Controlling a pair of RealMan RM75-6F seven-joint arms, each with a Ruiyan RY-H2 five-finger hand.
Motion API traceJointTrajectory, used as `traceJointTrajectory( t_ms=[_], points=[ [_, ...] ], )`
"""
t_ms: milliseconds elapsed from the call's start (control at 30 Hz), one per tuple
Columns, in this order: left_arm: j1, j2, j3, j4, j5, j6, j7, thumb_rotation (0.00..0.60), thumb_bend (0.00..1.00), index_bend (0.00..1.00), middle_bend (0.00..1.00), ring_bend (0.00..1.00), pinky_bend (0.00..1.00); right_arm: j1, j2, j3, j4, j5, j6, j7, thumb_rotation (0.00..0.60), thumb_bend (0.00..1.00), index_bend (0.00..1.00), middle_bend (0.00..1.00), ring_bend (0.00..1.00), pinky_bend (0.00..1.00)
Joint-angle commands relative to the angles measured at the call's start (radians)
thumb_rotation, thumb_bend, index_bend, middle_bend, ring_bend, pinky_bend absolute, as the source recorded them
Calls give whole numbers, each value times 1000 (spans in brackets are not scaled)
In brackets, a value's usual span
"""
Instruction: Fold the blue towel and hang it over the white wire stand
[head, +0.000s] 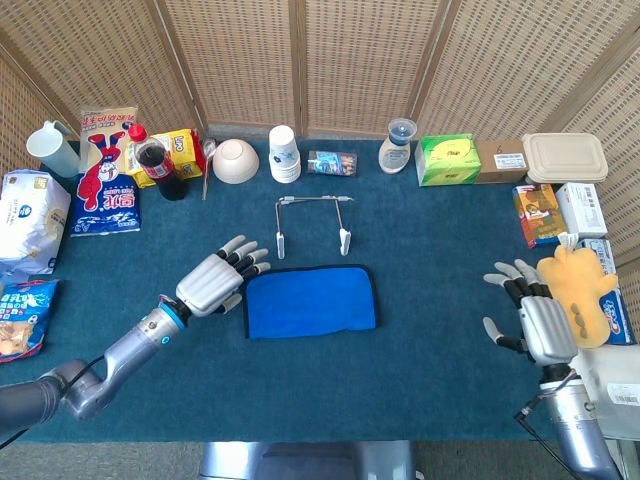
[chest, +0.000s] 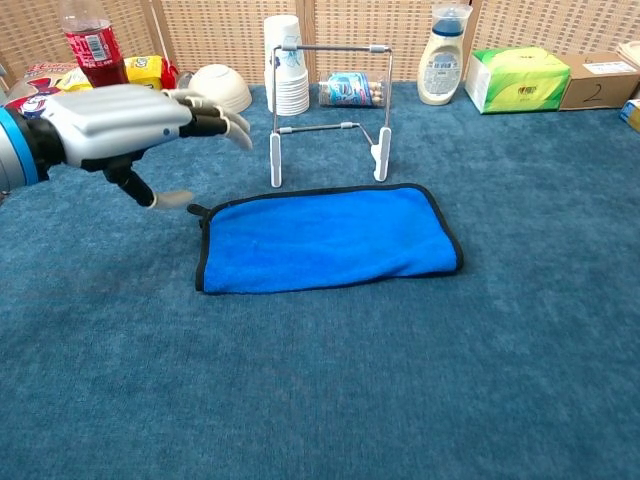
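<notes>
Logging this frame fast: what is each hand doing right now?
Left hand: open, holding nothing, beside the blue towel.
Right hand: open, holding nothing.

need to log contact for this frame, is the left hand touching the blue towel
Apart. In the chest view the left hand hovers left of the blue towel, with bare carpet showing between its thumb and the towel's edge; the head view shows the same gap.

Legible text is minimal: handwritten "2" on cardboard box (head: 506, 160), upper right of chest view. Snack bag (head: 107, 172) print unreadable.
</notes>
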Motion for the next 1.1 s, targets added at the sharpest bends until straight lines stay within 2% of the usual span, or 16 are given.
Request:
traceJointTrajectory(
  t_ms=[33,467,1100],
  points=[
    [13,-29,9,28,14,-6,-17,600,201,151,89,0,0,-1,-3,0,-2,4,2,-4,600,332,246,165,9,0],
    [41,-93,9,101,52,-15,-17,600,197,181,97,0,0,-11,4,1,-9,11,12,-9,600,332,244,165,9,0],
    [86,-129,19,179,90,-3,-47,600,174,176,91,0,0,-10,0,2,-14,16,7,-17,600,332,241,165,6,0]
  ],
)
